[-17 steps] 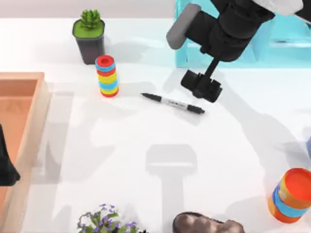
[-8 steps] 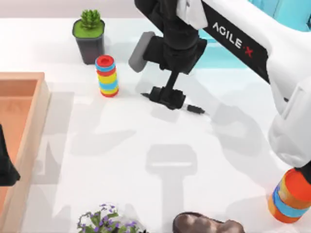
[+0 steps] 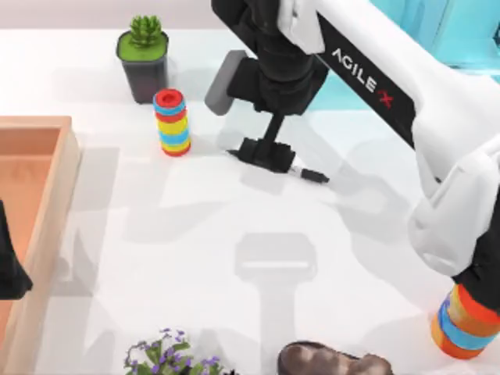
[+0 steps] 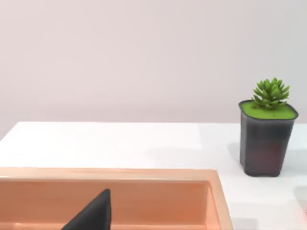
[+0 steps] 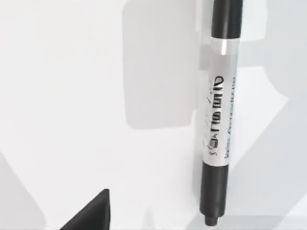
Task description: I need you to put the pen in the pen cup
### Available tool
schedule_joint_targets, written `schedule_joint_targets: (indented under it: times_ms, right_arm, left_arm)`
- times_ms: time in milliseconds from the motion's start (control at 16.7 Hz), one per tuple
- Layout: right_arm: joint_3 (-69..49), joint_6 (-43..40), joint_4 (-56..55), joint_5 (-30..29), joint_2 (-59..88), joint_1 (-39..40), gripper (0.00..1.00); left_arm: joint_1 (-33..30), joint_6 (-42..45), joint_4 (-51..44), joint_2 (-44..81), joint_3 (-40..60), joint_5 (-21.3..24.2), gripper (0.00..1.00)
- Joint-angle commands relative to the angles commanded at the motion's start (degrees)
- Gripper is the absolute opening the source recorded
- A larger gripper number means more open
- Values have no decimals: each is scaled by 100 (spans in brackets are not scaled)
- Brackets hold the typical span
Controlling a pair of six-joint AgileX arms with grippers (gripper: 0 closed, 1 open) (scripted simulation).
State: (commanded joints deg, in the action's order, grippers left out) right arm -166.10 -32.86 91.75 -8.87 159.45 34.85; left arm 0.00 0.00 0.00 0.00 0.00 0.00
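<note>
The right pincer (image 3: 266, 153) hangs low over the pen (image 3: 311, 174), which lies flat on the white surface (image 3: 195, 250) near the back middle; both the pen's ends poke out from under it in the top view. Up close, the right wrist view shows the pen (image 5: 218, 115) resting on the surface, unheld, its grey barrel with dark print between black ends. Whether the right pincer is apart or together I cannot tell. The cup (image 3: 462, 326) stands at the front right corner, well apart from the pen, partly covered by the right arm. The left arm is parked at the left, over the wooden tray (image 3: 31, 195)
</note>
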Motion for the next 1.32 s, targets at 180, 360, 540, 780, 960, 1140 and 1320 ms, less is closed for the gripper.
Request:
schedule_joint_targets:
  times_ms: [180,360,540,780,960,1140,1320]
  right_arm:
    - [0,0,0,0,0,0,100]
    - [102,-9,-98,7,-22,-20,100]
    - [689,-43,-644,8,-94,-46,100]
    - [1974,-99,-1729,15,-218,-103,100]
    - [2667,-136,-2394,18,-278,-139,100]
    - [2830,-148,-2555,19,-288,-149,100]
    - [2830,-148,-2555,19,-288,-149,100]
  left_arm:
    - [0,0,0,0,0,0,100]
    - [0,0,0,0,0,0,100]
    - [0,0,0,0,0,0,100]
    - [0,0,0,0,0,0,100]
    - [0,0,0,0,0,0,100]
    - [0,0,0,0,0,0,100]
    - [0,0,0,0,0,0,100]
